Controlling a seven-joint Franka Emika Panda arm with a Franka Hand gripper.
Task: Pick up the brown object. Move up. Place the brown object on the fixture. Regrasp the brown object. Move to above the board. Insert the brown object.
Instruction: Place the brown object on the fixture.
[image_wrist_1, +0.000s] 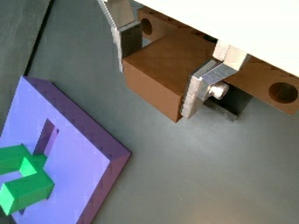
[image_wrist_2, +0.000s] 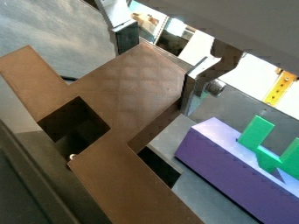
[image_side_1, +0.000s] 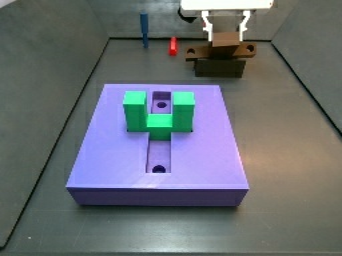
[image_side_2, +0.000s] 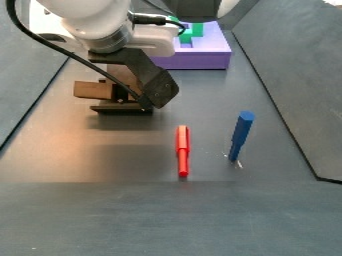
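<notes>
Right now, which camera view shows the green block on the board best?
A side view: the green block stands whole and unobstructed on the board, its U shape clear. Both wrist views cut it off at the frame edge. In another side view only a sliver shows behind the arm. The gripper is at the fixture.

Robot lab bench, dark walled tray (image_side_1: 80, 70), gripper (image_side_1: 227, 38) over fixture (image_side_1: 218, 64)

A dark grey worktop (image_side_1: 287, 150) is seen in both side views. The purple board (image_side_1: 201, 150) is laid flat on it, with the fixture (image_side_1: 218, 66) set well apart behind it. The end effector (image_side_1: 229, 42) is positioned at the fixture. A red stick (image_side_2: 183, 150) and a blue peg (image_side_2: 239, 136) are placed near each other.
</notes>
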